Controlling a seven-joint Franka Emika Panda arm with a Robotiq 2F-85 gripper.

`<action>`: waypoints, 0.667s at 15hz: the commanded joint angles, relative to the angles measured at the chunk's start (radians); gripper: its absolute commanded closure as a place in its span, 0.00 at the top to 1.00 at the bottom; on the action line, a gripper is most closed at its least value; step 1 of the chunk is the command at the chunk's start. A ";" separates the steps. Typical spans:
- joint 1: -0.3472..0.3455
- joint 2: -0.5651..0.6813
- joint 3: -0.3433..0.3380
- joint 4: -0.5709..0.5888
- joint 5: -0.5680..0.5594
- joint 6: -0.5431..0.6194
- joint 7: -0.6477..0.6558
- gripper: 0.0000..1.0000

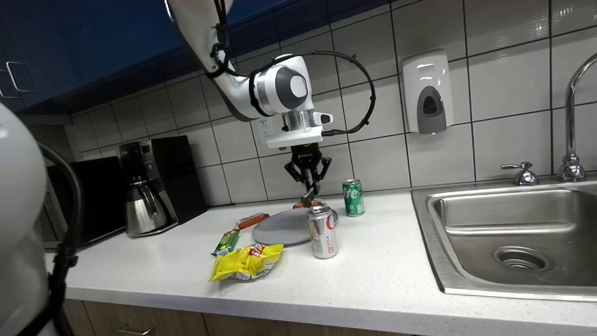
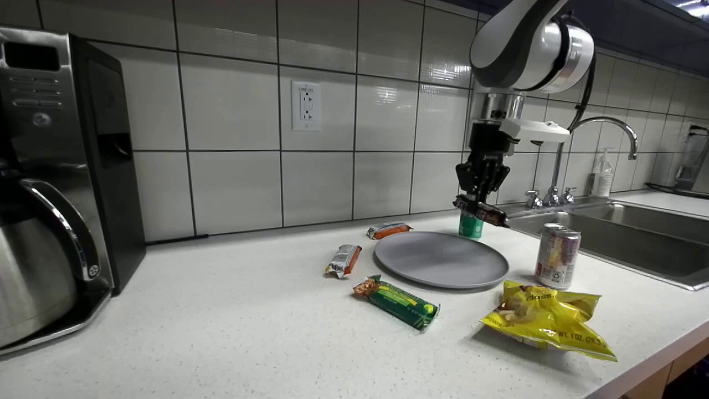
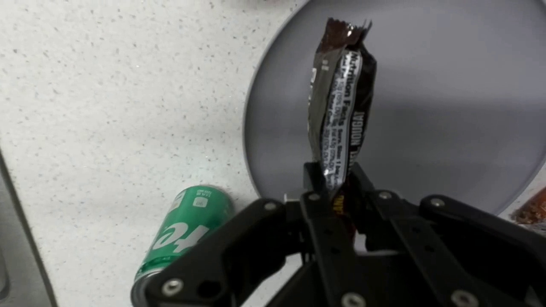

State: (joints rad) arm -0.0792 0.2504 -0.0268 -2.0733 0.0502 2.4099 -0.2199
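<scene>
Right now, we have the end effector (image 3: 335, 171) closed on a dark candy bar (image 3: 341, 98), pinched between its fingers and held up off the counter (image 2: 221, 332). The grip looks off-centre: the longer part of the bar reaches out ahead of the fingers and seems to dip. Below the end effector in the wrist view spreads the grey plate (image 2: 443, 257), with a green can (image 3: 181, 232) low and just to one side. Farther from it, toward the counter's front edge, are a silver can (image 2: 558, 256) and a yellow chip bag (image 2: 548, 318). To handle this well, we should judge clearance by the bar's free end, not only by the fingertips. We'd move slowly, since the slick wrapper may let the bar swivel, stay clear of the green can, and release only when low and level.
</scene>
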 commanded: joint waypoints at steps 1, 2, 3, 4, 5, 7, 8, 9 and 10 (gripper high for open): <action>0.000 0.044 0.015 0.020 0.013 0.029 -0.006 0.05; 0.001 0.060 0.019 0.027 0.016 0.034 -0.006 0.05; 0.001 0.074 0.020 0.031 0.014 0.043 -0.004 0.05; 0.001 0.091 0.022 0.041 0.013 0.047 0.001 0.05; 0.000 0.104 0.024 0.047 0.013 0.053 0.001 0.05; -0.003 0.132 0.028 0.062 0.014 0.063 0.000 0.05; -0.004 0.145 0.030 0.070 0.015 0.066 0.000 0.05; -0.005 0.156 0.032 0.077 0.016 0.069 -0.001 0.05; -0.006 0.166 0.033 0.085 0.017 0.070 0.000 0.05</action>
State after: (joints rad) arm -0.0750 0.3808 -0.0090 -2.0323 0.0525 2.4746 -0.2198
